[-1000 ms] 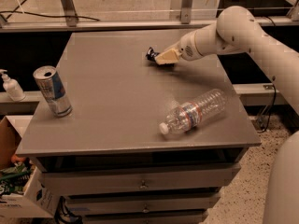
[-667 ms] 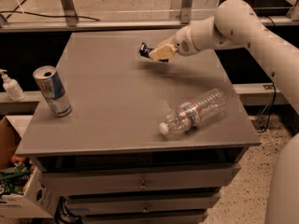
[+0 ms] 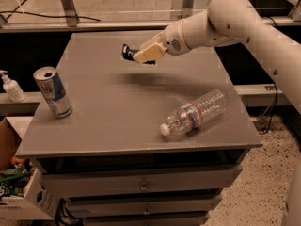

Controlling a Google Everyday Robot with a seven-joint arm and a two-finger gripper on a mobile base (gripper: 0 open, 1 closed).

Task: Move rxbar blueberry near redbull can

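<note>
The redbull can (image 3: 52, 92) stands upright near the left edge of the grey table (image 3: 113, 121), silver and blue with an opened top. My gripper (image 3: 139, 55) hangs above the table's far middle, well right of and behind the can. It is shut on the rxbar blueberry (image 3: 127, 52), a small dark bar whose end sticks out to the left of the pale fingers (image 3: 147, 53). The bar is held clear of the table top.
A clear plastic water bottle (image 3: 194, 112) with a red-and-white label lies on its side at the front right. A white pump bottle (image 3: 11, 86) stands on a ledge left of the table. A cardboard box (image 3: 19, 192) sits on the floor at lower left.
My gripper has carried the bar to the left, away from the right side and toward the middle of the table. The can and the bottle have not moved.
</note>
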